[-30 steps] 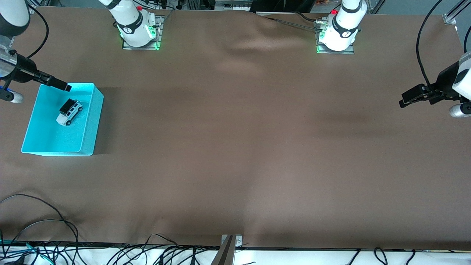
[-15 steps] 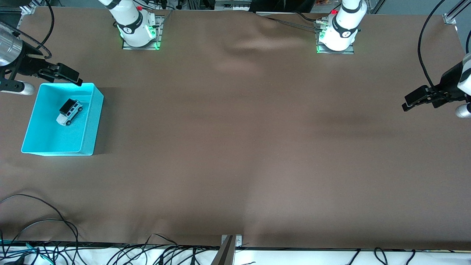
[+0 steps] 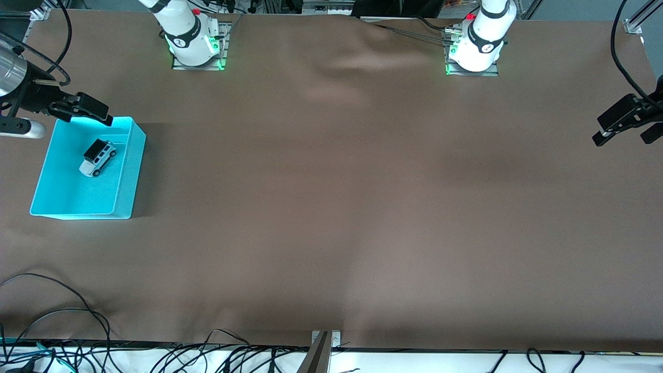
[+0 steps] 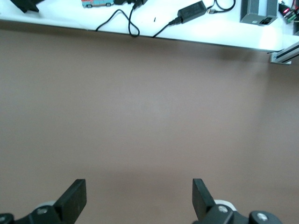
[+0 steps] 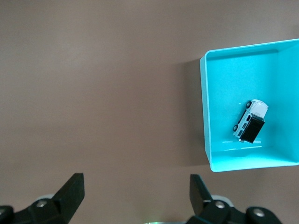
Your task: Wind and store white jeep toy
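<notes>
White jeep toy [image 3: 97,157] sits stored in the blue bin [image 3: 127,207] at the counter's [image 3: 331,207] right-arm end, so both my left fingers [image 3: 621,123] and right fingers [image 3: 85,110] hang spread and empty.

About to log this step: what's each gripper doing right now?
Left gripper: open, empty, above the brown table's end.
Right gripper: open, empty, by the turquoise plastic bin.

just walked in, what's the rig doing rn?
Nothing is held. The white jeep toy sits on its wheels in the turquoise bin at the right arm's end of the table. The right pincer is open above the bin's rim nearest the bases. The left pincer is open over bare brown table at its own end.
</notes>
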`<state>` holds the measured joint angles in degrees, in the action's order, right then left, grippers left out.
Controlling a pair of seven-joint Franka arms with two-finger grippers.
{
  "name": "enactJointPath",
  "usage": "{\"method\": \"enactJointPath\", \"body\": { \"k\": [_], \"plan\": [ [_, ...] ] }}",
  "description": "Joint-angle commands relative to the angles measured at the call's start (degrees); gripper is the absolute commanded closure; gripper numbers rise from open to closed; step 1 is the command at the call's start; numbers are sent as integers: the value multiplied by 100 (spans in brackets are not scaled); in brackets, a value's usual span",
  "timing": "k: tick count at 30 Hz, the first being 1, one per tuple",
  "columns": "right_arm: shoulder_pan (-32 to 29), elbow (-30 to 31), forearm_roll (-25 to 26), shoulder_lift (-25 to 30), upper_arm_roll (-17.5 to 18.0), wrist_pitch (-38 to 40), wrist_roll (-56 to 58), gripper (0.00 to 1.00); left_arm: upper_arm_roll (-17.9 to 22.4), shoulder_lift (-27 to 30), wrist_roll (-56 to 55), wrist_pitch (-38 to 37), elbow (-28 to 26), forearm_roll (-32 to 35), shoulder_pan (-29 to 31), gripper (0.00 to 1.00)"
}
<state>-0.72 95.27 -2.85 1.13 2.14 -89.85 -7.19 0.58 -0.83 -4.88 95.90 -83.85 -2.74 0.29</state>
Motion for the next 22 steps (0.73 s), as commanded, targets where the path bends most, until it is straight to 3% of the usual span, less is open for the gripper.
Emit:
{"method": "enactJointPath", "body": {
  "k": [1, 22],
  "plan": [
    [-24, -158, 188, -16, 15, 81, 524, 0, 4, -31, 154, -150, 106, -175, -55, 0],
    [-16, -167, 329, 28, 102, 126, 763, 0, -119, -224, 171, -510, -167, 326, -46, 0]
  ]
}}
